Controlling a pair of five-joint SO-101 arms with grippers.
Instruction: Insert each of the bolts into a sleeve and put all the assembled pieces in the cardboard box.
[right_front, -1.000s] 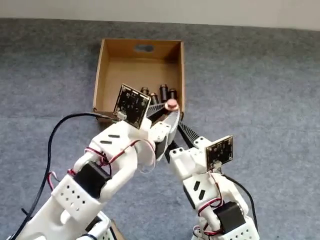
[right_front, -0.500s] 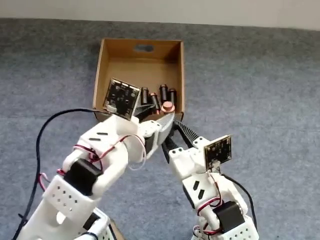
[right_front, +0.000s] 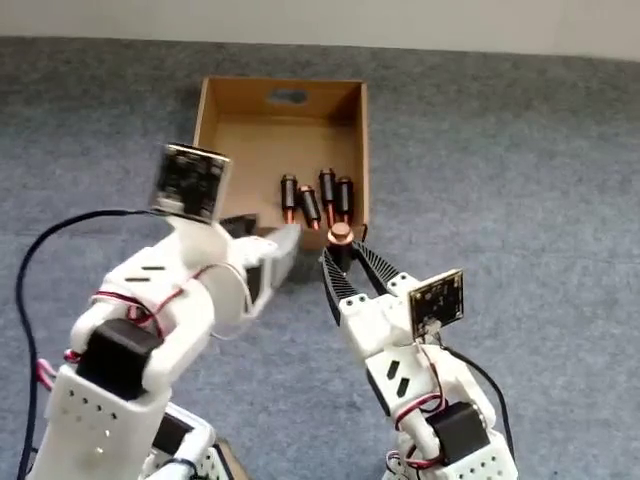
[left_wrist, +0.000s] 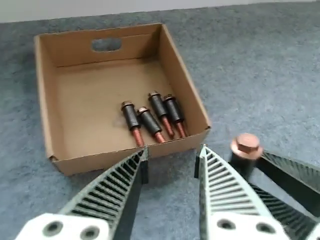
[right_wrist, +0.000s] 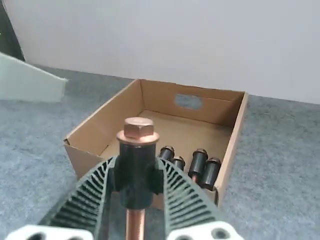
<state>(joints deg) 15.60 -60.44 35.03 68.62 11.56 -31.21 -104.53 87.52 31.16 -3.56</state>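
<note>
A black sleeve with a copper bolt (right_wrist: 137, 160) through it stands upright in my right gripper (right_wrist: 136, 169), which is shut on it. In the high view this assembled piece (right_front: 341, 237) is just outside the near right corner of the cardboard box (right_front: 245, 150). Several assembled pieces (right_front: 316, 198) lie side by side on the box floor by its near right wall. My left gripper (left_wrist: 170, 159) is open with nothing in it, hovering in front of the box's near wall (left_wrist: 125, 157), to the left of the held piece (left_wrist: 246, 146).
Grey carpet covers the table on all sides of the box. The left half of the box floor (left_wrist: 85, 105) is bare. The two arms (right_front: 180, 320) stand close together near the front edge.
My left gripper has let go near the bolt head and swung back to the left. My right gripper has kept the held piece in the same place.
</note>
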